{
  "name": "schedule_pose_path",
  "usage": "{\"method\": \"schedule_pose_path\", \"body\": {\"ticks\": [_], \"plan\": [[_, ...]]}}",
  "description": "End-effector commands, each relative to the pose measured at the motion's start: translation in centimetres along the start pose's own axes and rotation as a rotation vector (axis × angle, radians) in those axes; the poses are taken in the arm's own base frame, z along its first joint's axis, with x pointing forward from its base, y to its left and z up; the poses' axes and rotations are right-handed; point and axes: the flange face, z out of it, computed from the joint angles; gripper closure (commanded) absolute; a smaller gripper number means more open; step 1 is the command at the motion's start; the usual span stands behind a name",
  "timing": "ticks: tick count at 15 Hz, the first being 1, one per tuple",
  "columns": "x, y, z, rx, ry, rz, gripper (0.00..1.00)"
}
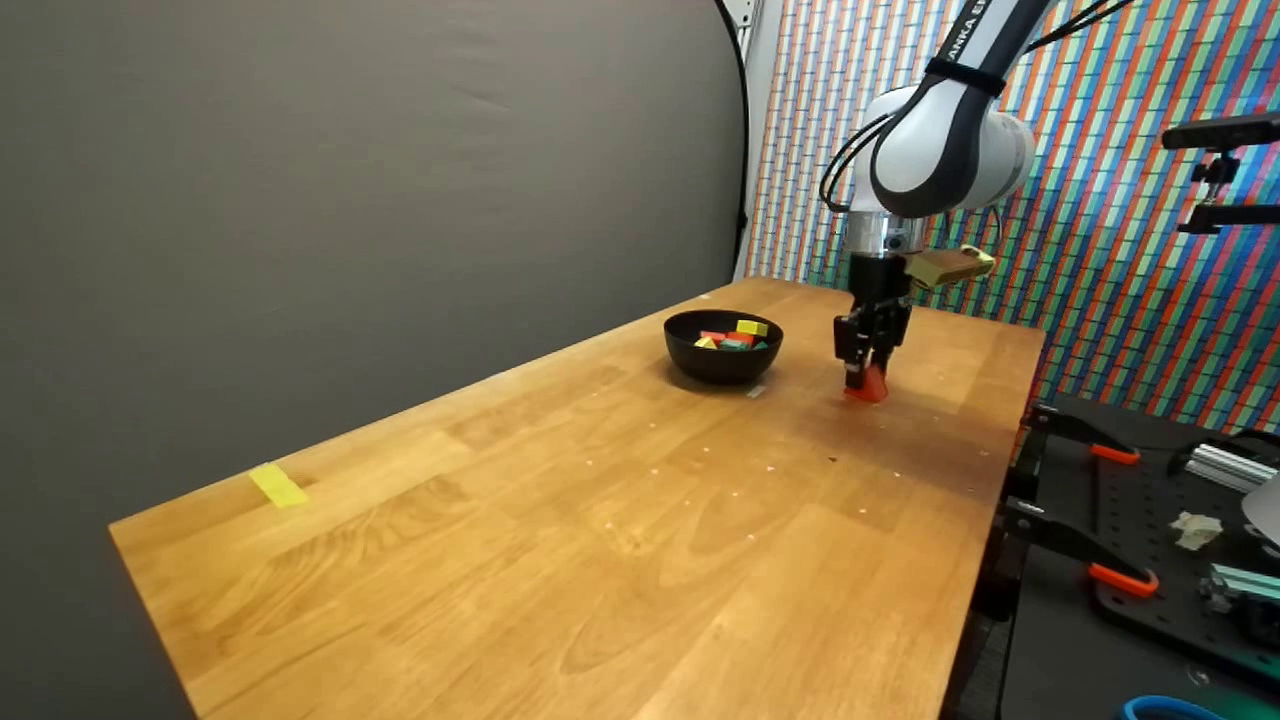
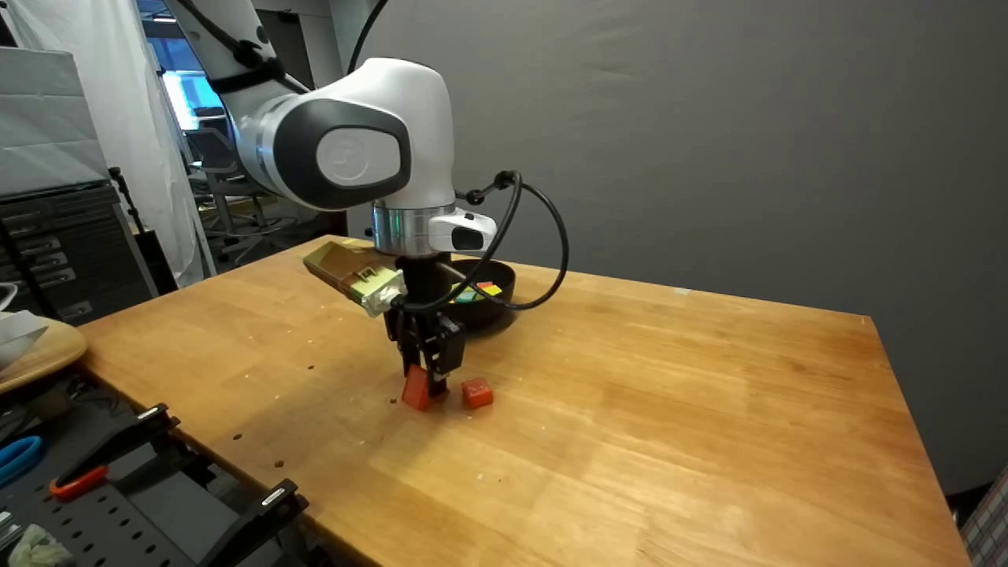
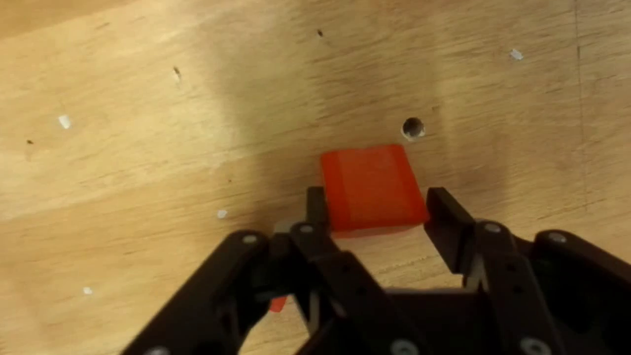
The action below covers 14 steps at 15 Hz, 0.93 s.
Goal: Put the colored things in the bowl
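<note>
My gripper (image 3: 377, 212) points down at the table. Its fingers press on both sides of a red block (image 3: 372, 190), which looks tilted in an exterior view (image 2: 416, 388). A second red block (image 2: 476, 392) lies on the table beside the fingers; only a sliver of it (image 3: 277, 303) shows in the wrist view, behind a finger. In an exterior view, red (image 1: 870, 388) shows at the fingertips; I cannot tell the blocks apart there. The black bowl (image 1: 705, 365) holds several red, yellow and teal pieces. It stands behind the gripper in an exterior view (image 2: 492, 321), partly hidden.
A flat yellow tape piece (image 1: 278, 485) lies near the left corner of the wooden table (image 1: 600, 580) in an exterior view. Black clamps with orange parts (image 1: 1085, 550) sit along a table edge. A grey backdrop (image 2: 709, 157) stands along the opposite edge. A looped cable (image 2: 551, 260) hangs from the wrist.
</note>
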Motion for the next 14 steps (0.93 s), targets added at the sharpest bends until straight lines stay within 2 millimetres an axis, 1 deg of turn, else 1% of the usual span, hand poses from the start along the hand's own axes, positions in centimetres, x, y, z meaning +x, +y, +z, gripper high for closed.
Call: {"method": "schedule_pose_path", "body": {"ticks": [1,2,4,5,7,9,11,13,14], "plan": [[0.4,1.2,0.1,0.029,0.031,-0.016,0.74],[0.1,1.3,-0.4,0.026,0.044,-0.021,0.79],[-0.9,1.3,-2.3,0.0,0.096,-0.045,0.79],[-1.5,1.1,-3.5,-0.01,0.141,-0.065,0.79],[-2.5,0.6,-6.5,-0.024,0.241,-0.096,0.79],[-2.6,-0.3,-9.5,-0.033,0.333,-0.132,0.79],[-1.6,-2.0,-12.5,-0.028,0.427,-0.172,0.79],[0.3,-5.1,-14.8,-0.001,0.513,-0.224,0.79],[1.8,-7.2,-15.6,0.023,0.549,-0.244,0.79]]}}
